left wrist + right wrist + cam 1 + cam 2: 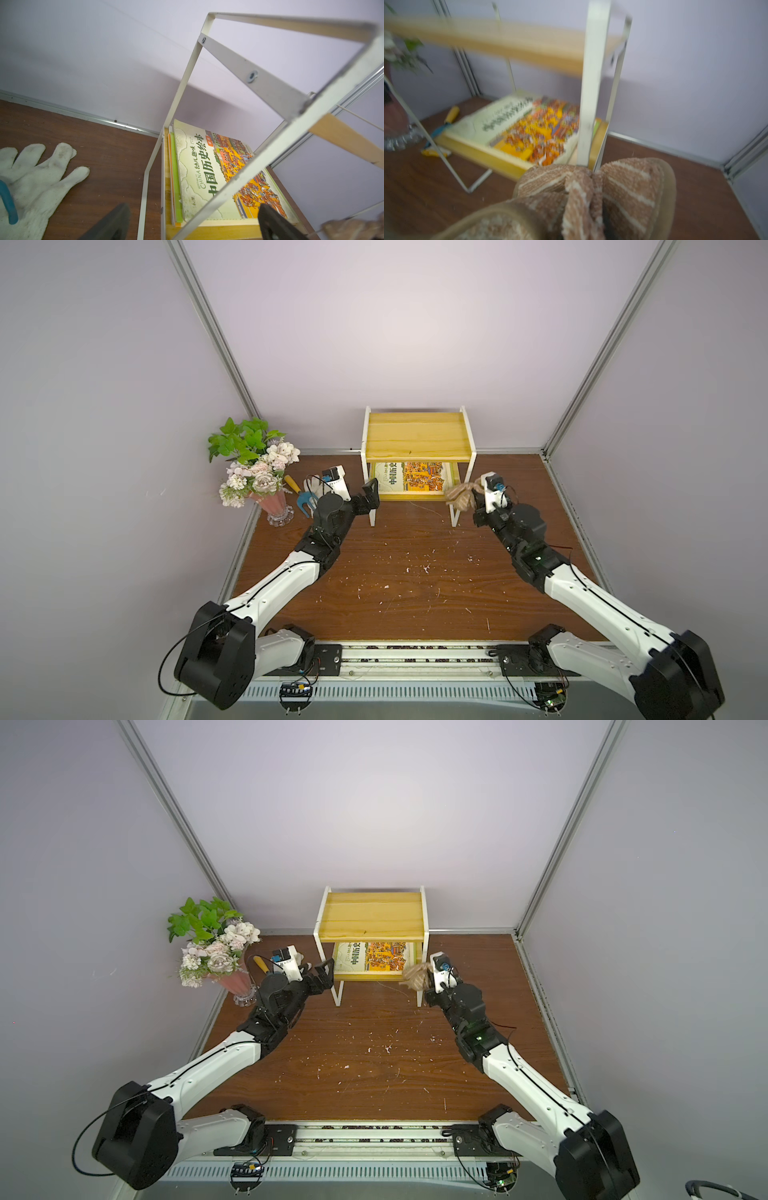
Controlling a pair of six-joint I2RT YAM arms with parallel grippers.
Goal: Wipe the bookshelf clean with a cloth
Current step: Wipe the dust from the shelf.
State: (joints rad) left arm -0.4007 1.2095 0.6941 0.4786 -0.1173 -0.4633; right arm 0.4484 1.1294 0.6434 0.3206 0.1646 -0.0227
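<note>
The brown wood-grain tabletop carries scattered white flecks across its near half. At its far edge stands the bookshelf, a small two-tier rack with a thin white frame and pale yellow boards. Its top board is bare apart from a tiny dark speck. A bouquet of pale flowers in a pink glass vase stands to the far left. A colourful picture book lies flat and covers most of the lower board.

The cloth, a tan-brown rag with pale stripes, is bunched at the shelf's near right leg, level with the lower tier. The right gripper is clamped tight on it. The left gripper has its jaws spread wide and empty around the near left leg, probably to steady the rack. A white knitted glove and a blue garden fork with a yellow handle lie left of the shelf.

The cloth is in hand and at the shelf, but it rests on neither board, so wiping both appears to be left.
</note>
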